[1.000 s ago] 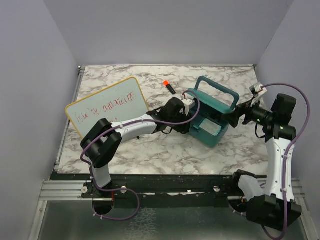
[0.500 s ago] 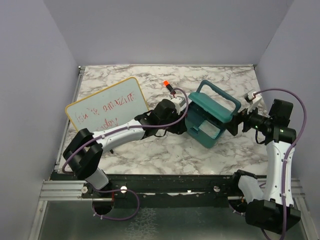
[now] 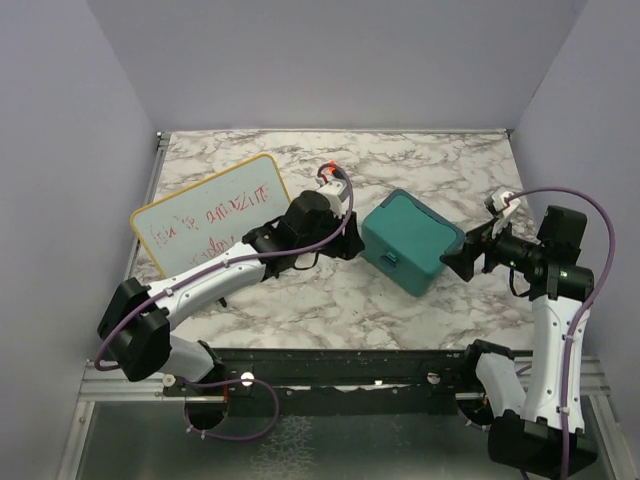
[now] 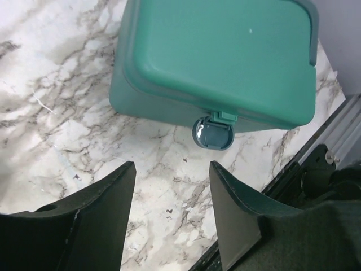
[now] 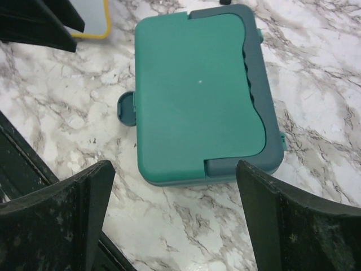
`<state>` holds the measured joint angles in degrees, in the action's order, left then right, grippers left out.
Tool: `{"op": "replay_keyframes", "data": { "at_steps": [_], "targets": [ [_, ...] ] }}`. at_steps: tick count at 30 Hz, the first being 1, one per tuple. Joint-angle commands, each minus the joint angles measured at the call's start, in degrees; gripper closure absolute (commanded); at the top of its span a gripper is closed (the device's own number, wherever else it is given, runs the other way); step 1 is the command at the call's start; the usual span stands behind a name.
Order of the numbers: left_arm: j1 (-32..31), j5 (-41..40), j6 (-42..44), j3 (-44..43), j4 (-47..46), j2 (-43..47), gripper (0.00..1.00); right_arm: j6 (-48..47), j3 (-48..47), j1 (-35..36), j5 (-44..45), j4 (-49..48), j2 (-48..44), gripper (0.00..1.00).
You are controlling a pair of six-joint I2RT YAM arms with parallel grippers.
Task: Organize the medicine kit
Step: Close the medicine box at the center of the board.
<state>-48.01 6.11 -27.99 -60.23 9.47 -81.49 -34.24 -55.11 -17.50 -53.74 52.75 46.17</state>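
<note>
The medicine kit is a teal case lying flat on the marble table with its lid down; it also fills the left wrist view and the right wrist view. Its round latch tab sticks out from the front edge, apparently unfastened. My left gripper hangs just left of the case, open, with only marble between its fingers. My right gripper hovers at the case's right side, wide open and holding nothing. Whatever is inside the case is hidden.
A yellow-framed whiteboard with red writing lies at the left. A marker's orange cap peeks out behind my left wrist. Metal rails run along the table's near edge. Walls close in the back and both sides.
The kit's lid has come down from standing open to shut. My left arm has drawn back to the left and its jaws have spread a little. My right gripper has moved slightly toward the table's near edge.
</note>
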Motion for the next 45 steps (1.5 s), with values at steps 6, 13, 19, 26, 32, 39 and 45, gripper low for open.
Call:
{"op": "replay_keyframes", "data": {
  "at_steps": [6, 13, 19, 26, 32, 39, 45],
  "targets": [
    [0.9, -1.6, 6.7, -4.5, -0.2, 0.9, 0.34, 34.5, -5.1, 0.3, 15.5, -19.3, 6.4, 0.06],
    [1.3, -2.9, 13.6, -9.3, 1.6, -1.6, 0.32, 46.4, -11.7, 0.3, 15.7, -12.1, 18.6, 0.26],
    [2.2, -2.4, 14.2, -9.4, 1.5, -3.6, 0.25, 50.7, -7.3, 0.4, 16.6, -11.7, 16.4, 0.63],
    [3.7, 5.1, 11.1, -8.8, 2.5, -5.5, 0.24, 63.5, 2.2, 1.7, 9.8, -24.8, 11.1, 0.99],
    [3.7, 13.1, 6.7, -4.7, -0.6, -3.8, 0.24, 64.2, 4.8, 6.1, 4.3, -28.1, 15.9, 0.99],
    [3.7, 16.1, 2.1, 0.3, -5.4, -6.0, 0.35, 64.8, 5.0, 16.0, 8.5, -32.8, 19.1, 0.99],
    [3.3, 14.2, -1.2, 4.9, -9.9, -8.4, 0.41, 59.8, 5.8, 18.6, 12.2, -30.5, 22.4, 0.97]
  ]
}}
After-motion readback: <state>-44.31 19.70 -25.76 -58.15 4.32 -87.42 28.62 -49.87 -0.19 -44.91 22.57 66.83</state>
